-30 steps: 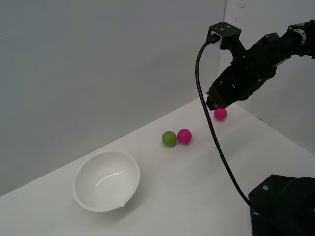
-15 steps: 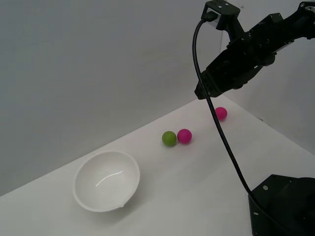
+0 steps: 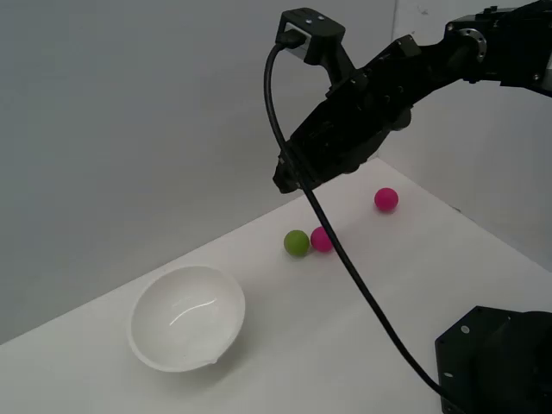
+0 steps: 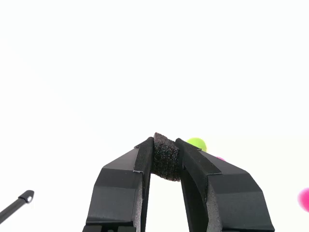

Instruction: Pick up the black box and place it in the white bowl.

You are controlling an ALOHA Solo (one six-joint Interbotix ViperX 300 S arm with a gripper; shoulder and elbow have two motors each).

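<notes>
Black box: small matte cube, clamped between the two jaws of the gripper, carried in the air above the table; hidden by the arm in the exterior view.

White bowl: on the table, toward the exterior view's left, well apart from the gripper.

Risk: only the fingertips appear to pinch the cube, so a jolt could shake it loose short of the bowl.

Also present: green ball touching a pink ball; second pink ball apart.

Surface: plain white tabletop. Room: bare grey walls.
</notes>
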